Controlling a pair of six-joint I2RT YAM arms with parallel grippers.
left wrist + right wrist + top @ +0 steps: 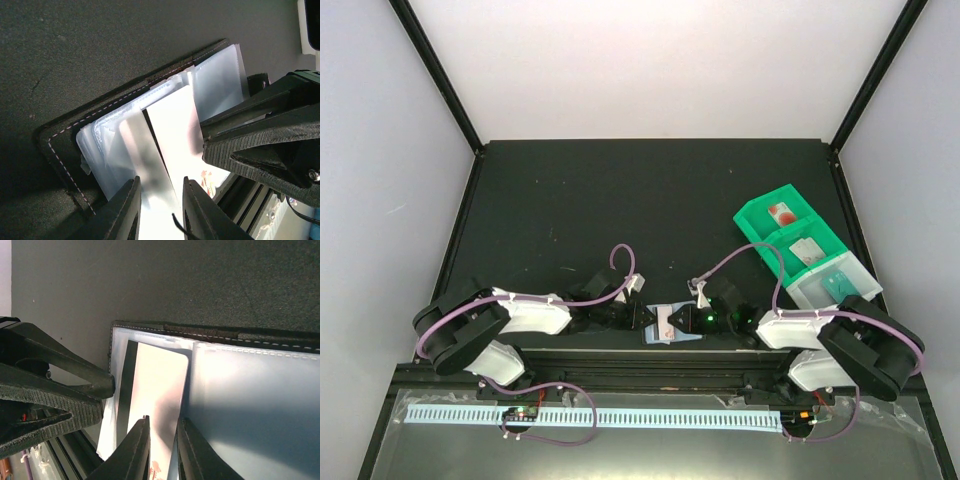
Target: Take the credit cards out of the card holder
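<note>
Black tabletop [620,200] holds the open black stitched card holder [65,147] at six o'clock. My left gripper [161,180] sits narrow on its clear sleeves [220,80], and I cannot tell whether it grips. My right gripper [163,419], slightly parted, straddles a pale plastic credit card [160,385]: stiff, slick, best pinched at its protruding edge.

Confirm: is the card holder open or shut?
Open. The card holder lies spread flat, clear sleeves and a pale card exposed.

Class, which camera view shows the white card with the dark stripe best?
Right wrist: the white card sits large, with its dark stripe and rounded corner clear, lying on the card holder. Left wrist shows it washed out by glare; top external shows only a tiny patch.
</note>
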